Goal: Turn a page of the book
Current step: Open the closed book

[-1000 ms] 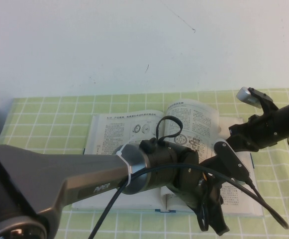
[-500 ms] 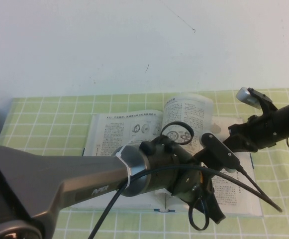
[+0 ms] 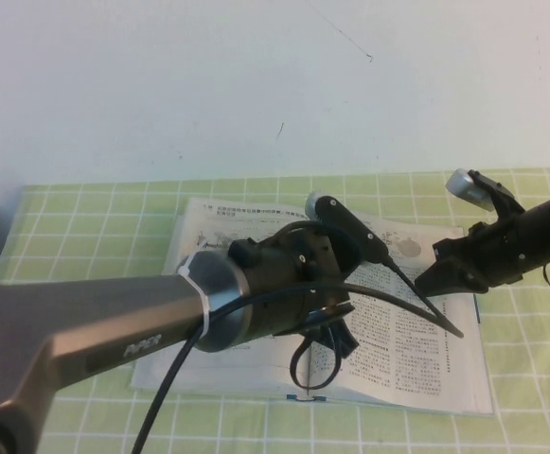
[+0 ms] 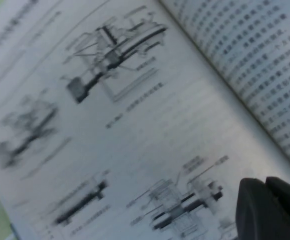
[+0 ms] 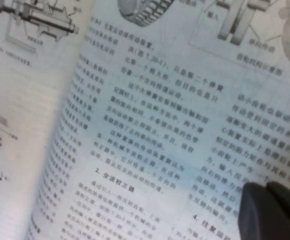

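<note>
High view: book [image 3: 416, 369] lies open on the checked desk [image 3: 85, 227], spine running away from the robot. The page [image 4: 110, 150] with shaft drawings lies flat on the left half, directly beneath the left gripper [image 4: 272, 207], jaws pressed together and empty. Right gripper [image 3: 433, 280], also closed, rests on the right-hand text page. Right arm is nearer the page.
</note>
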